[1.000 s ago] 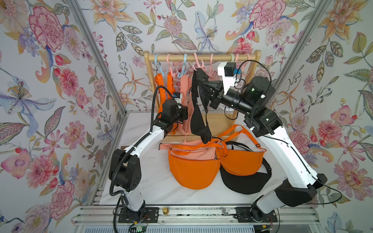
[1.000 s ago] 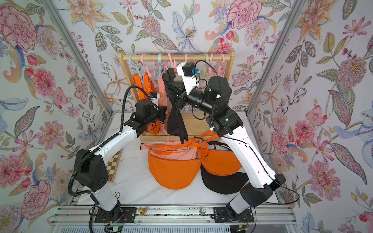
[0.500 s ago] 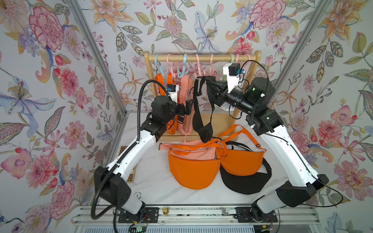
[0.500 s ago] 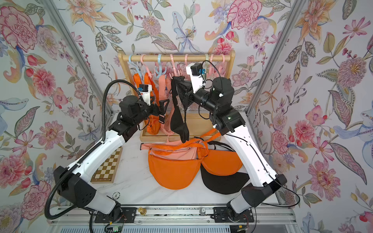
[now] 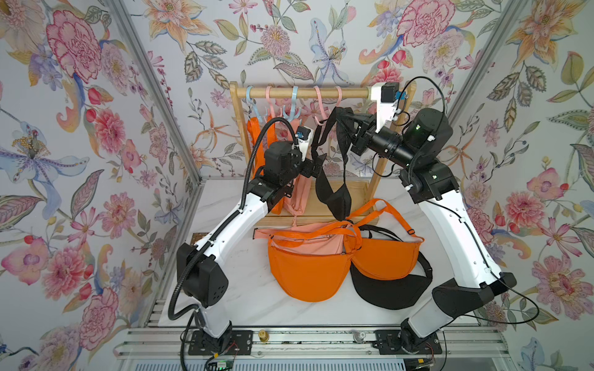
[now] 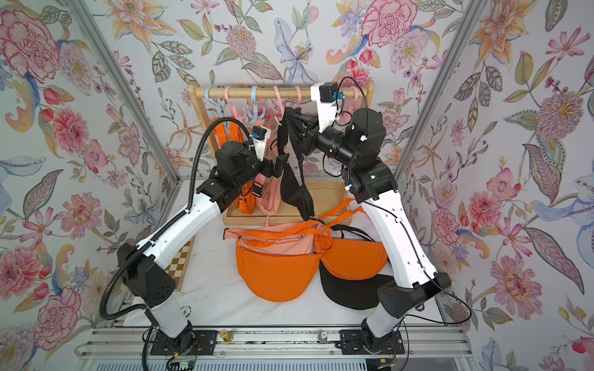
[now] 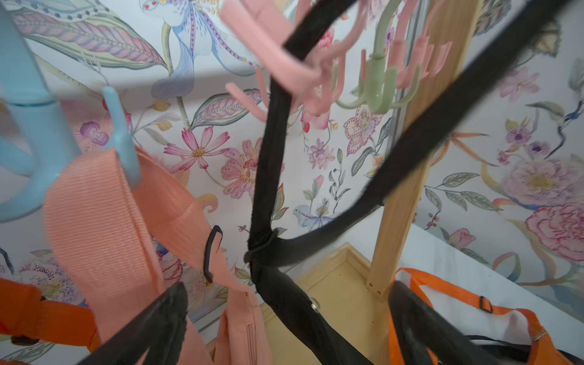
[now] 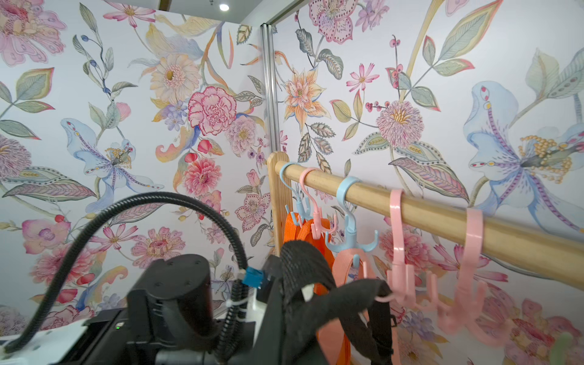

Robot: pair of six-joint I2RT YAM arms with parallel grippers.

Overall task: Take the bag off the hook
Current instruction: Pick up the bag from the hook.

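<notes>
we see the right gripper [image 5: 349, 126] clamped on the black bag [image 5: 332, 197] strap, fingertips buried; left gripper [image 5: 315, 165] spread open.

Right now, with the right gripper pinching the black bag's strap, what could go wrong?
The black webbing strap looks draped over a prong of the pink plastic hook; if the right gripper pulls sideways, it may drag the hook along the wooden rail. The open left gripper sits close to the peach webbing strap and could catch it.
</notes>
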